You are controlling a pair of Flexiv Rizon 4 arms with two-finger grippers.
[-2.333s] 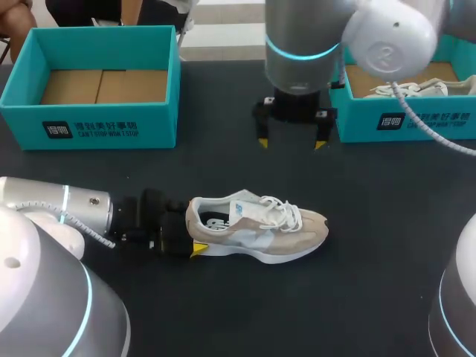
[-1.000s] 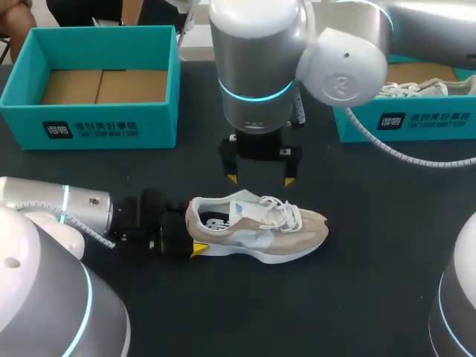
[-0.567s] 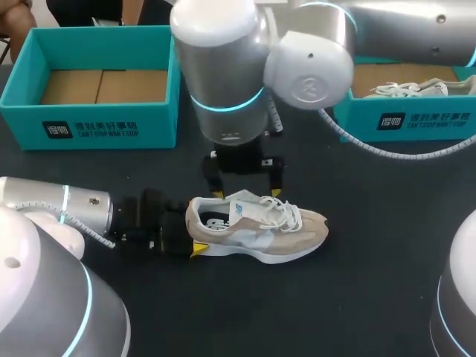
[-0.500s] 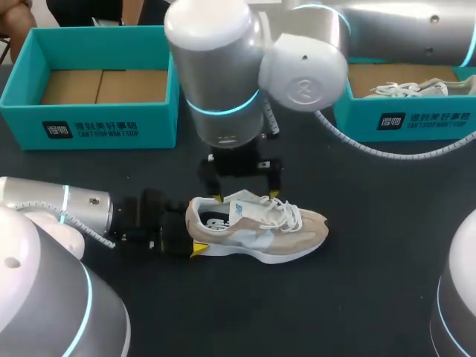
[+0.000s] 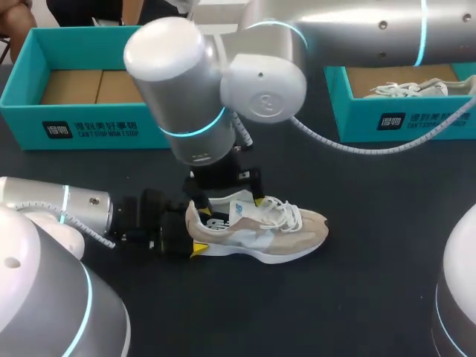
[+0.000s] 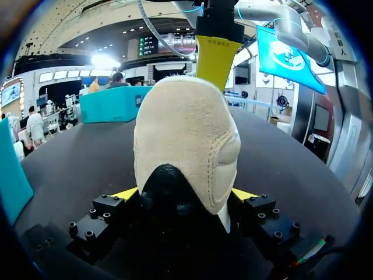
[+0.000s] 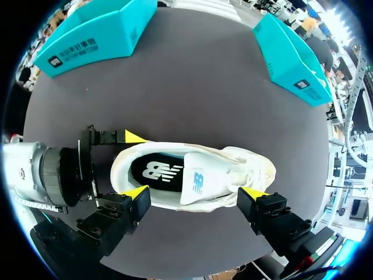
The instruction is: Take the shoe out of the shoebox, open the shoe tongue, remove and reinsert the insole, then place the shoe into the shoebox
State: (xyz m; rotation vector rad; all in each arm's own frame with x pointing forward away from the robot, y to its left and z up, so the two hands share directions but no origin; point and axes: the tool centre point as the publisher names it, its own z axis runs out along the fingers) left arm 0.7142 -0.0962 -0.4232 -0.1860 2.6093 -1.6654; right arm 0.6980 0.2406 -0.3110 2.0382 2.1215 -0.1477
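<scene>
Head view shows you the shoe (image 5: 256,227) standing on its sole on the table (image 5: 357,282), with the teal shoebox (image 5: 104,126) well behind its heel. Your left gripper (image 5: 181,236) clamps that heel from both sides. Your right gripper (image 5: 225,195) hangs just above its opening, fingers spread, gripping nothing.

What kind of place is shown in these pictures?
Probably a robot shoe-handling station: a dark table, an empty teal shoebox, and a shoe held at the heel by the left hand.

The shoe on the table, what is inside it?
A black insole with a white mark lies in the shoe; its front part is hidden under the tongue and laces.
</scene>
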